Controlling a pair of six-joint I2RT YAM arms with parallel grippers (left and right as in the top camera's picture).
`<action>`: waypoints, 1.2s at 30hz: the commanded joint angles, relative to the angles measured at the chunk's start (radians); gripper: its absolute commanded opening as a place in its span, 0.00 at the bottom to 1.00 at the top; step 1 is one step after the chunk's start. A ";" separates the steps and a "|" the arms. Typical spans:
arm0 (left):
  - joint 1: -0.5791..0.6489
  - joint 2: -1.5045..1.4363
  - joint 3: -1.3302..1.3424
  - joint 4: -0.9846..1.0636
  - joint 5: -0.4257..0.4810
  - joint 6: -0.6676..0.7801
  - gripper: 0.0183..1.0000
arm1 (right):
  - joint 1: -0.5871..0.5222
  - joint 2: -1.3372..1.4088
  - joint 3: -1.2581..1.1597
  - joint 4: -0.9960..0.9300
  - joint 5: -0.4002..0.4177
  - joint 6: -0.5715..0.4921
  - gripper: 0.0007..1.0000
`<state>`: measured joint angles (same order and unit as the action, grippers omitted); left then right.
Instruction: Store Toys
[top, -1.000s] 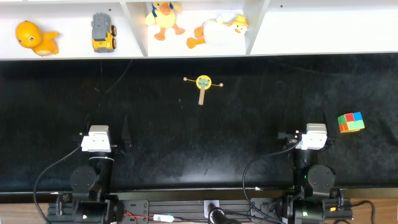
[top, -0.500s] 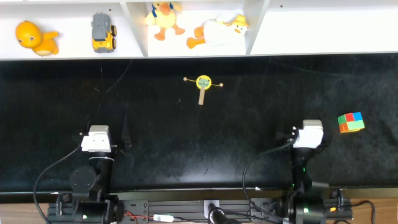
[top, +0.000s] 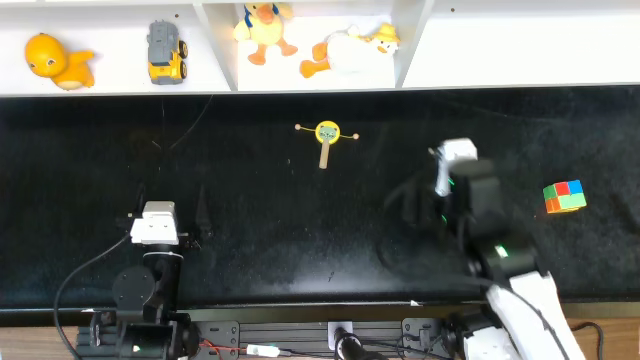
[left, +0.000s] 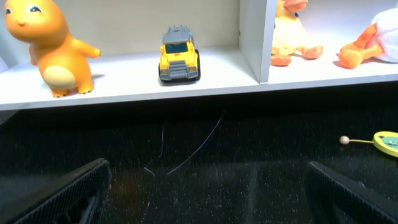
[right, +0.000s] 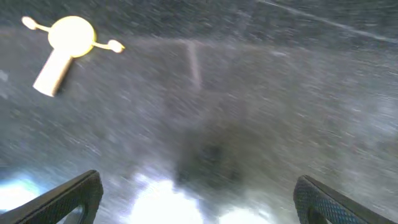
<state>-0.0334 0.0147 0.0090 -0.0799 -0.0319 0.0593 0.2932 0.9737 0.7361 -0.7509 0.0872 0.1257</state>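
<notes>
well, the small yellow round rattle drum with a wooden handle (top: 326, 138) lies on the black table (top: 250, 200) near the far white shelf (top: 500, 50), and the multicoloured puzzle cube (top: 564, 196) sits well apart at the right. the right gripper (right: 198, 198) hangs over bare table between them, fingers spread wide and holding nothing. the left gripper (left: 205, 194) sits at the near left, likewise spread wide and empty.

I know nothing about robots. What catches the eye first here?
The white shelf along the black table's far edge, holding an orange toy figure, a yellow truck and two plush toys. On the table lie a small yellow drum toy near the middle and a colourful cube at the right; the right arm's open end effector hangs over bare table.
</notes>
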 joint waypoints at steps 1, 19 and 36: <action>-0.010 -0.012 -0.001 -0.002 -0.012 0.019 1.00 | 0.136 0.194 0.103 0.014 0.091 0.250 1.00; -0.010 -0.012 -0.001 -0.002 -0.012 0.019 1.00 | 0.372 0.867 0.480 0.175 0.116 0.426 0.99; -0.010 -0.012 -0.001 -0.002 -0.012 0.019 1.00 | 0.376 0.992 0.507 0.176 0.080 0.593 0.06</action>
<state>-0.0334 0.0147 0.0090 -0.0799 -0.0319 0.0593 0.6636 1.9274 1.2392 -0.5686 0.2134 0.6910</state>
